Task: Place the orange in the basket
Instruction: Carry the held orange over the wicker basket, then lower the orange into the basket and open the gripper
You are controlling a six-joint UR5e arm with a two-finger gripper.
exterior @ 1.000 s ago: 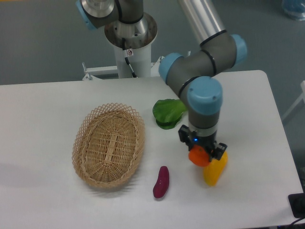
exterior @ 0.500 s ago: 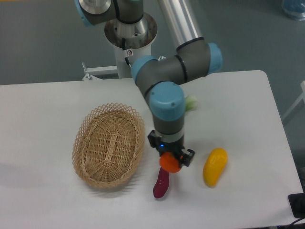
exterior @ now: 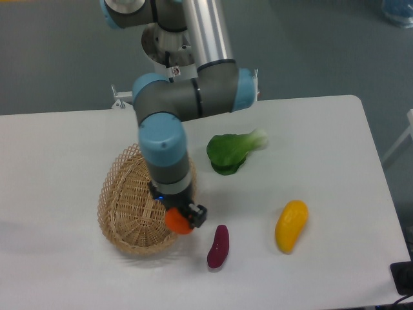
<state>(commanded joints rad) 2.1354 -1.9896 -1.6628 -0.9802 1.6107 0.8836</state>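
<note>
White tabletop [exterior: 77, 142] lay under me, with grey floor beyond it. My gripper [exterior: 180, 219] was clamped on the orange [exterior: 177, 221], holding it over the near right part of the basket [exterior: 126, 206], right above the lattice rim and clear of the woven floor. Right of the basket lay a purple eggplant-like piece [exterior: 218, 246], farther right the yellow mango-like fruit [exterior: 290, 225], and up and right of the basket a leafy green vegetable [exterior: 232, 152]. I judged the risk plain: so close to the rim, a release could let the round fruit strike the lattice and roll out toward the purple piece. Descending there, my fingers might also catch the rim and tip the light basket.
</note>
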